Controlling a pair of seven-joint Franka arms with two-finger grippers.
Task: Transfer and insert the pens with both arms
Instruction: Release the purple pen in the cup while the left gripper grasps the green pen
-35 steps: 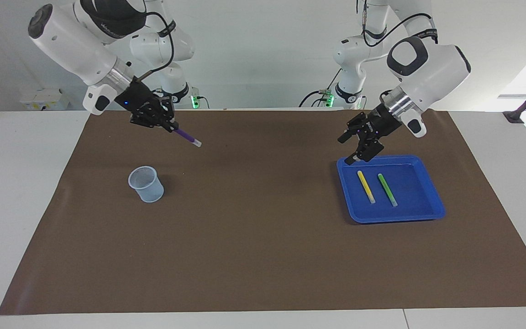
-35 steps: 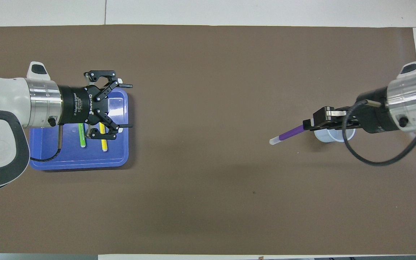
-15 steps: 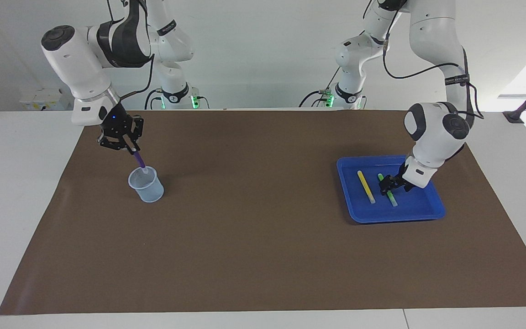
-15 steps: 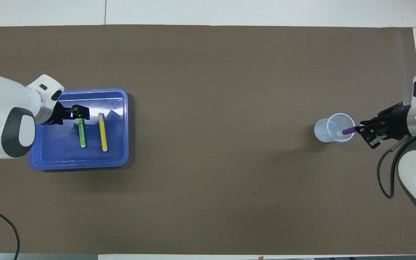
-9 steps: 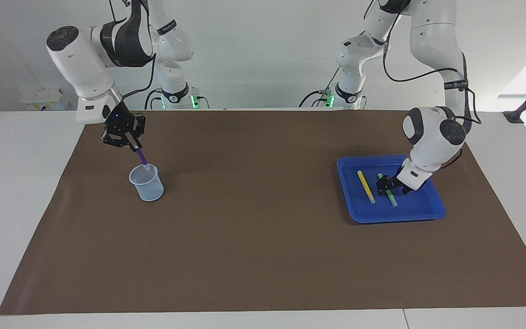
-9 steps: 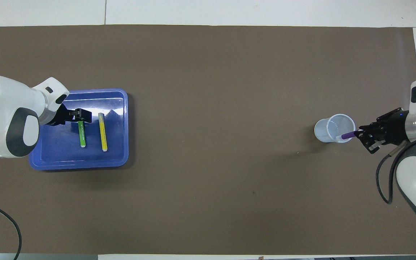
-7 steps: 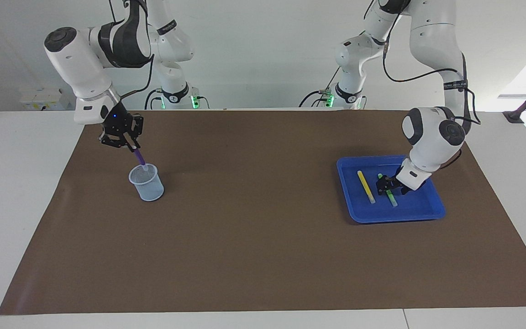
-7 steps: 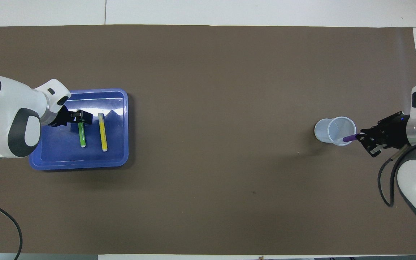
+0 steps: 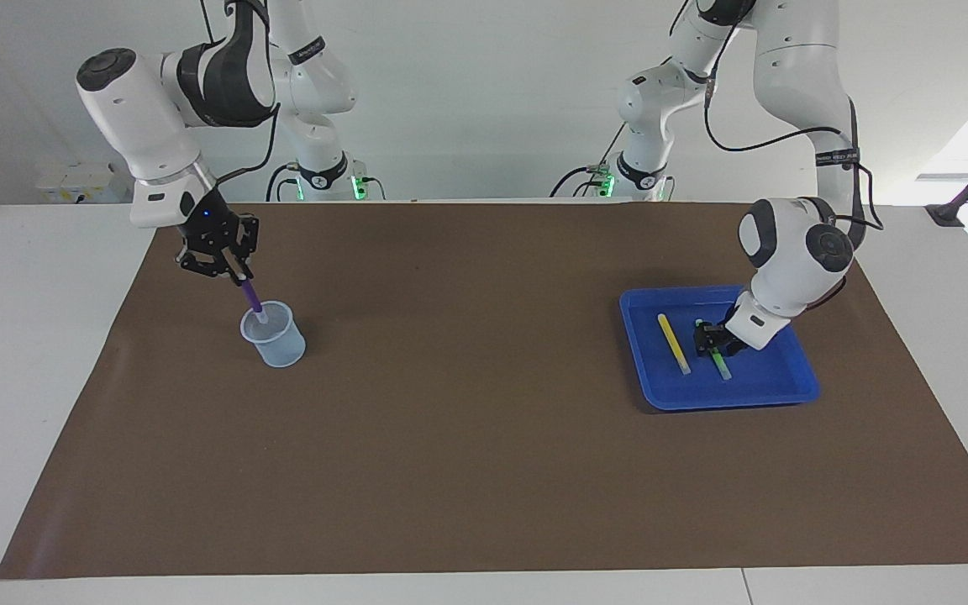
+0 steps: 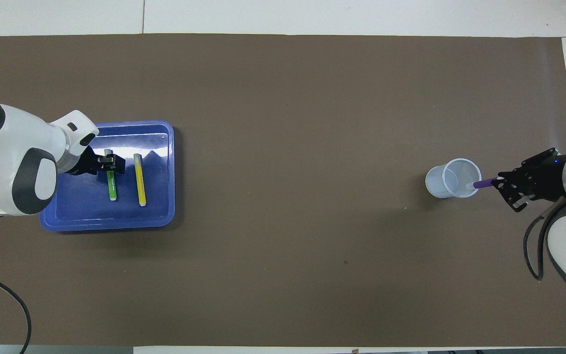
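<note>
White desk [image 9: 22,336] under a brown mat [image 9: 484,437], white wall [image 9: 484,101] above, two slim green-lit arms [image 9: 320,168] at its edge. Blue tray [image 10: 160,216] toward the left arm's end: yellow pen [image 10: 140,179] and green pen [image 10: 111,182] lying in it side by side, apart. Left gripper [image 9: 709,339] down on green pen, jaws around it (fully clamped or not, cannot tell). Right gripper [image 9: 232,270] above cup [image 9: 274,336], jaws closed on purple pen [image 9: 250,296], tilted, pale tip inside the rim.
</note>
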